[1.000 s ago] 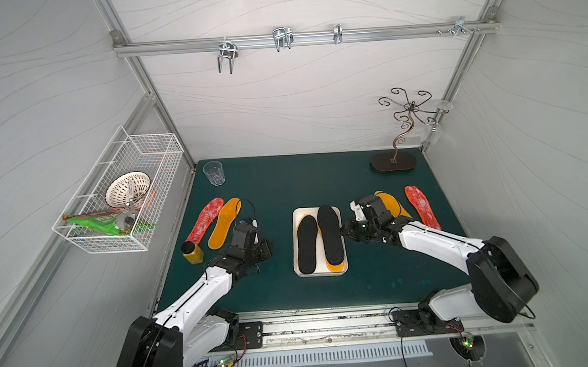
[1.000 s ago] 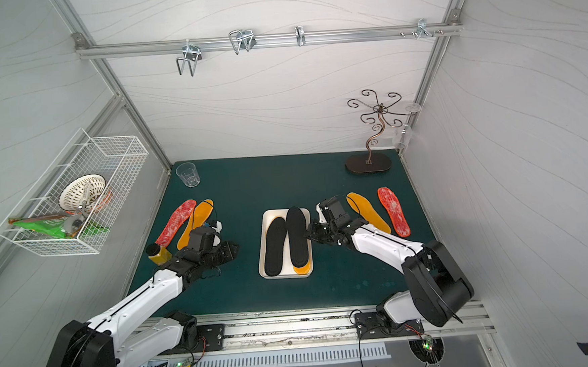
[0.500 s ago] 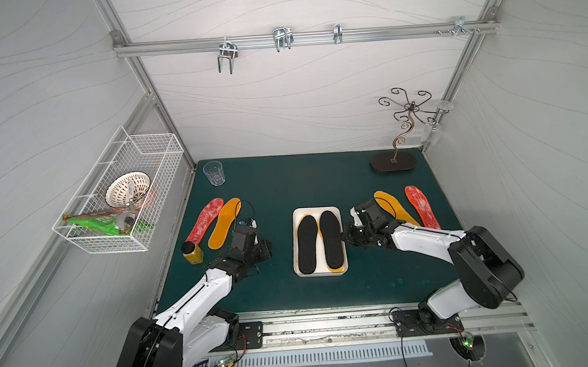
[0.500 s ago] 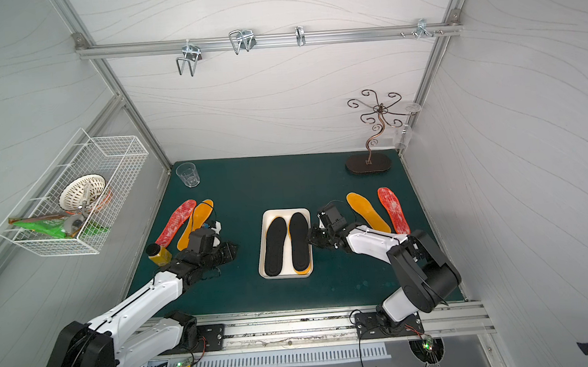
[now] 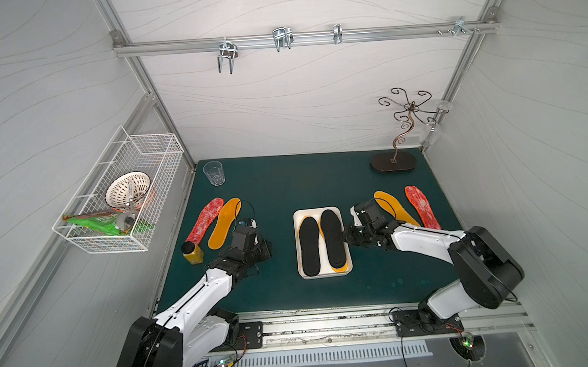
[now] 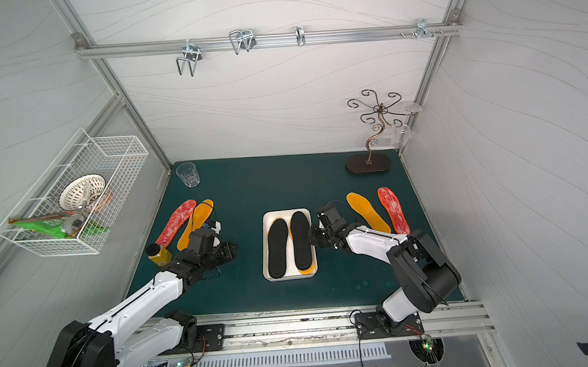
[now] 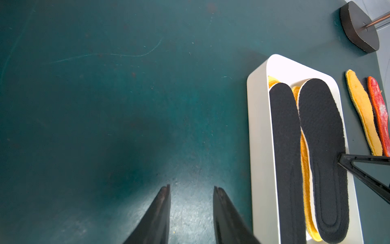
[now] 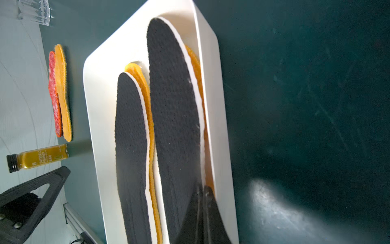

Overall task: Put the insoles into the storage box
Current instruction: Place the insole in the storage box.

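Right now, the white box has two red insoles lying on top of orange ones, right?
Not quite. The two on top in the storage box are black insoles, not red; orange insoles do lie under them. Both top views show it, and the red insoles lie out on the mat.

Bright, even white light fills both top views, and straight lines stay straight toward the edges. On the table (image 7: 105,84) a dark shadow pools ahead of the left tool (image 7: 191,188), beside a pale patch of glare. The right wrist view goes soft close up.
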Motion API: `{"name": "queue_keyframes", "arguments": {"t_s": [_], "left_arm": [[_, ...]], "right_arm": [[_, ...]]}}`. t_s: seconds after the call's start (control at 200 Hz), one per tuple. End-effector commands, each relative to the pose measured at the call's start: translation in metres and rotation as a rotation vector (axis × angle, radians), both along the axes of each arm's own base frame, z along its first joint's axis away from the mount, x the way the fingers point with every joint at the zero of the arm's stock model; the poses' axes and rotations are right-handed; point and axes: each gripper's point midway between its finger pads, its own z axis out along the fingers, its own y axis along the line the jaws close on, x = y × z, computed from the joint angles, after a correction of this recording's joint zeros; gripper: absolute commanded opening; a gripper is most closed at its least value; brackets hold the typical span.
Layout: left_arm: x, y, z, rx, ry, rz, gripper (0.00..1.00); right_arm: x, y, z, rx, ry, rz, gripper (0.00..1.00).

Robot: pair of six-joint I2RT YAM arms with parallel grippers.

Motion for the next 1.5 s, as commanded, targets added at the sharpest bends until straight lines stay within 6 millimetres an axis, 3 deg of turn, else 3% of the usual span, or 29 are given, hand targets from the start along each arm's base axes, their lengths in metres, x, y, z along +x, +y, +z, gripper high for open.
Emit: {"name": "queue_keyframes", "arguments": {"t_s": [0.0,0.15,0.36,0.75,0.775,0.825,0.87,0.975,1.195,1.295,1.42,1.465,1.495], "left_arm": [[0.011,0.000,0.009,-0.011,-0.039,0.020,0.38],[0.012,-0.001,0.010,-0.016,-0.037,0.024,0.38],[0.013,-0.001,0.011,-0.017,-0.039,0.024,0.38],[0.014,-0.003,0.008,-0.021,-0.028,0.021,0.38],[0.015,-0.003,0.009,-0.022,-0.029,0.020,0.38],[0.015,-0.003,0.008,-0.023,-0.026,0.021,0.38],[0.015,-0.004,0.009,-0.025,-0.027,0.020,0.38],[0.016,-0.004,0.009,-0.026,-0.028,0.019,0.38],[0.017,-0.005,0.011,-0.031,-0.027,0.017,0.38],[0.017,-0.005,0.012,-0.034,-0.029,0.020,0.38],[0.018,-0.006,0.015,-0.037,-0.034,0.021,0.38],[0.019,-0.006,0.015,-0.038,-0.032,0.023,0.38],[0.019,-0.006,0.016,-0.039,-0.031,0.022,0.38]], "right_arm": [[0.001,-0.017,-0.002,-0.064,-0.005,-0.013,0.00],[0.002,-0.023,-0.002,-0.068,-0.001,-0.013,0.00],[-0.004,-0.016,0.003,-0.044,0.016,0.032,0.00],[-0.002,-0.028,0.014,-0.149,-0.017,0.067,0.00],[-0.003,-0.028,0.014,-0.153,-0.016,0.072,0.05],[-0.002,-0.028,0.015,-0.161,-0.016,0.077,0.29],[-0.003,-0.028,0.016,-0.166,-0.015,0.079,0.38],[-0.003,-0.028,0.019,-0.177,-0.027,0.087,0.45],[-0.002,-0.026,0.037,-0.212,-0.084,0.127,0.48],[-0.004,-0.015,0.050,-0.220,-0.138,0.189,0.44],[-0.008,0.003,0.055,-0.252,-0.182,0.285,0.08],[-0.010,0.008,0.053,-0.279,-0.186,0.314,0.00],[-0.012,0.012,0.051,-0.296,-0.190,0.332,0.00]]}}
